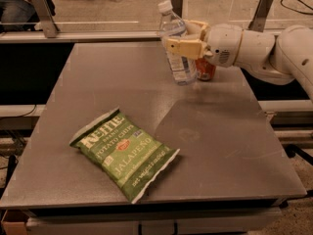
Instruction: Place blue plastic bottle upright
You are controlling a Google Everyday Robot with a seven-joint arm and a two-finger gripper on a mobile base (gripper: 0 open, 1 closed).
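Observation:
The blue plastic bottle (pixel 177 48) is a clear water bottle with a white cap and pale label. It is held above the far right part of the grey table (pixel 98 77), nearly upright with its cap leaning slightly left. My gripper (pixel 182 39) reaches in from the right and is shut on the bottle's middle. The bottle's base hangs several centimetres above the tabletop.
An orange-red soda can (pixel 205 69) stands right behind the bottle, partly hidden by my gripper. A green Kettle chips bag (pixel 124 151) lies flat at the front left of the table. A rail and posts run behind the table's far edge.

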